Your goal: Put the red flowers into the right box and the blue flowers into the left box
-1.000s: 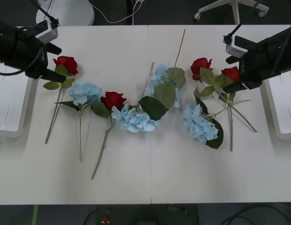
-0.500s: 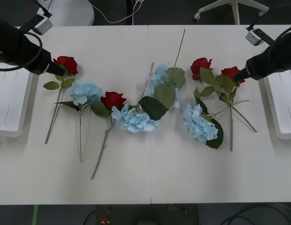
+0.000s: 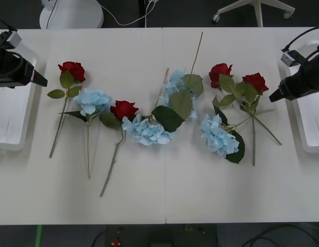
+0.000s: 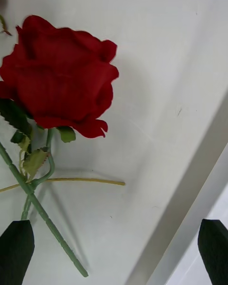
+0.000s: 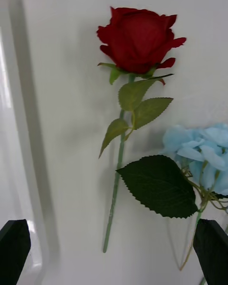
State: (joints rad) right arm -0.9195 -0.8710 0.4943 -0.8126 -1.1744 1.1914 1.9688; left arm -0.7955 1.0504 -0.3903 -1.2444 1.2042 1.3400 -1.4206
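The table [image 3: 164, 195] carries everything: the left box [image 3: 10, 118] at its left edge, the right box [image 3: 311, 118] at its right edge, and all eight flowers between them in a loose row, none boxed yet.

The blue flowers [image 3: 146, 129] sit mostly in the middle and nearer the front edge, one near the left end beside a rose. The red flowers [image 3: 72, 69] lie with heads toward the far edge and stems running toward the front edge, two close together near the right box.

The left gripper [image 3: 40, 82] hangs over the left box's inner rim, the right gripper [image 3: 275, 96] just inside the right box's rim. Both stand wide open and hold nothing.

The move likely turns on the rightmost rose [image 4: 59, 76]: it lies just inward of the right gripper, toward the table's middle, with the box right behind that gripper. Its stem runs far-to-front, crossing another stem, so a grasp across the stem below the head looks best. The right arm is clearly nearer.

No brand, label or writing is readable anywhere.
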